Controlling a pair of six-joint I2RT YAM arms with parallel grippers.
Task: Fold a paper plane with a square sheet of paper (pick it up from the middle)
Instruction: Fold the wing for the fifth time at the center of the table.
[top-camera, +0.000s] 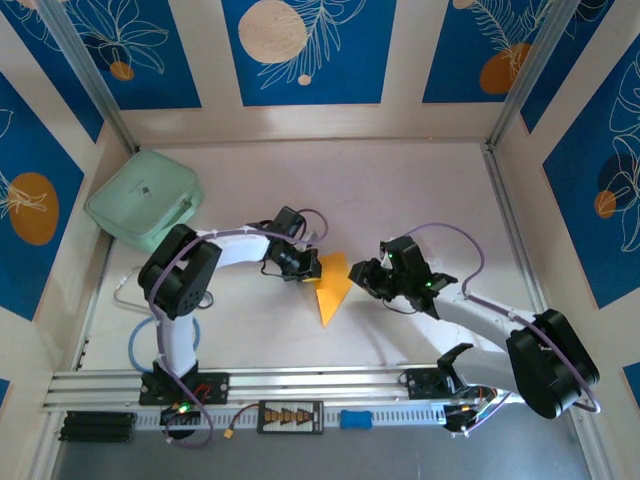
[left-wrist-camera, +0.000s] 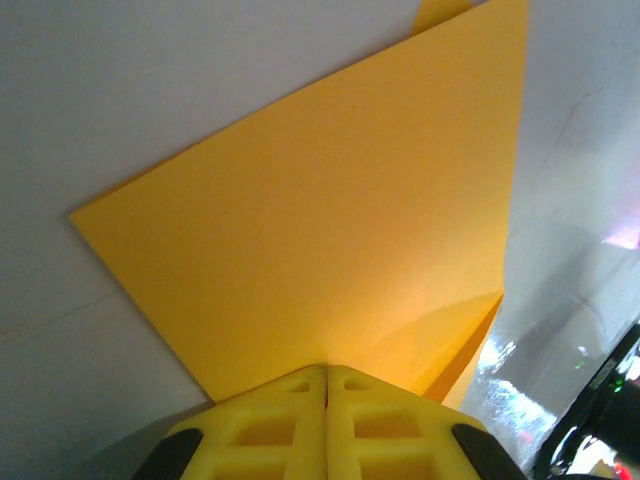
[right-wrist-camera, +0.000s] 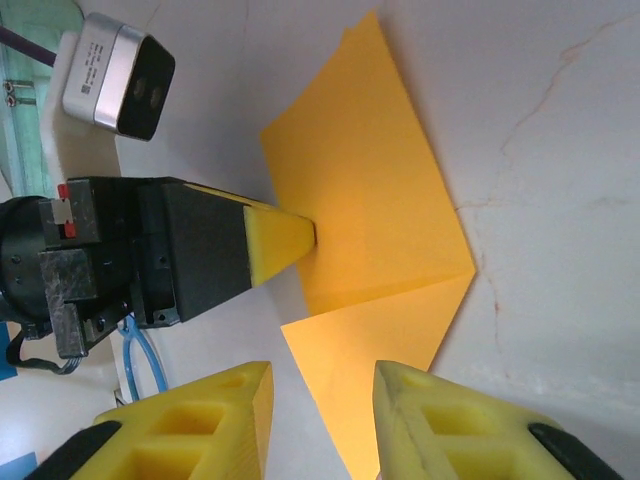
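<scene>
The square sheet of paper (top-camera: 332, 287) lies on the white table as an orange-yellow folded shape with a crease across it and a point toward the near edge. My left gripper (top-camera: 312, 268) is at its left edge. In the left wrist view its yellow fingers (left-wrist-camera: 300, 420) are pressed together on the paper's (left-wrist-camera: 330, 200) edge. In the right wrist view the left gripper's tip (right-wrist-camera: 285, 240) pinches the paper (right-wrist-camera: 370, 200) at its rim. My right gripper (top-camera: 360, 277) stands just right of the sheet. It is open (right-wrist-camera: 320, 400), with the paper's lower flap lying on the table beyond its fingertips, untouched.
A mint-green case (top-camera: 145, 205) lies at the back left corner. A blue cable loop (top-camera: 135, 350) sits by the left arm's base. Patterned blue walls close in the table on three sides, and a metal rail (top-camera: 300, 380) runs along the near edge.
</scene>
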